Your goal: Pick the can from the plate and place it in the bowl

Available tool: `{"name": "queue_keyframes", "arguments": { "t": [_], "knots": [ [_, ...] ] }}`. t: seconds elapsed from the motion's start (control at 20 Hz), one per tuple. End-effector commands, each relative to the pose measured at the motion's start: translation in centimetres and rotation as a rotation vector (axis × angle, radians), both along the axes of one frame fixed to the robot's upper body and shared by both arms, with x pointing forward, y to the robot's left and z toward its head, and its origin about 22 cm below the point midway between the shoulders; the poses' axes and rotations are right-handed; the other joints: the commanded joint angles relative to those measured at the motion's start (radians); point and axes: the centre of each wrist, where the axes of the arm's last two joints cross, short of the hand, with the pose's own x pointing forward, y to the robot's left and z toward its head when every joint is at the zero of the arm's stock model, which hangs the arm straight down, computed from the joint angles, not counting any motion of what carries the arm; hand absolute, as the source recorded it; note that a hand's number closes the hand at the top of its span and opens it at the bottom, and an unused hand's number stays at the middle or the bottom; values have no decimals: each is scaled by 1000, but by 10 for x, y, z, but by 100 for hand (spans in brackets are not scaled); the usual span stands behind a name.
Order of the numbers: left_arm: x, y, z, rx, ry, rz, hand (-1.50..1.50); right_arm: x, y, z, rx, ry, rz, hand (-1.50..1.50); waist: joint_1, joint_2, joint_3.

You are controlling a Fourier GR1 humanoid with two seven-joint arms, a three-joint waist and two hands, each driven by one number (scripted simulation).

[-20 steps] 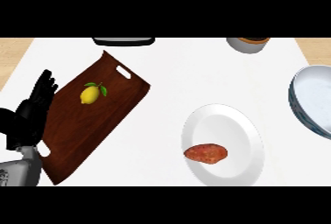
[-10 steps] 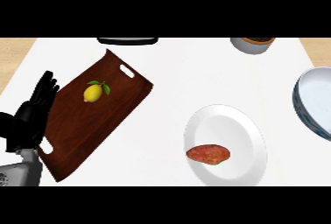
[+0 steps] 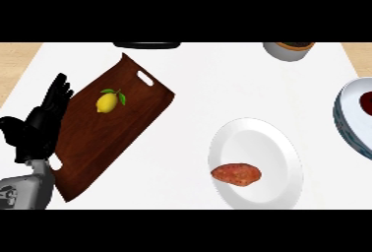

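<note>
A white plate lies right of centre, and a reddish-brown lumpy item rests on its near part; no can shows on it. The bowl, grey-blue outside and white inside, is cut off by the right edge. Something dark red shows inside it, too cropped to name. My left hand rests open at the left edge, fingers up, beside the cutting board and far from the plate. My right hand is out of view.
A brown wooden cutting board lies tilted at the left with a lemon on it. A dark object sits at the far edge, and a grey cup stands at the top right.
The whole scene has drifted slightly to the right in the view. The left hand stays still and open.
</note>
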Motion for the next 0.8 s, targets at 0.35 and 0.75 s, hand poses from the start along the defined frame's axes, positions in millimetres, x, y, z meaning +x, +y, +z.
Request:
{"name": "queue_keyframes", "arguments": {
  "t": [0.35, 0.75],
  "knots": [
    [1, -2, 6, 8, -22, -5, 0, -8, -35, -38, 218, 136, 92, -150, 7, 2, 4],
    [-5, 5, -4, 2, -8, 9, 0, -22, -65, -16, 849, -93, 79, -150, -9, 0, 5]
  ]
}}
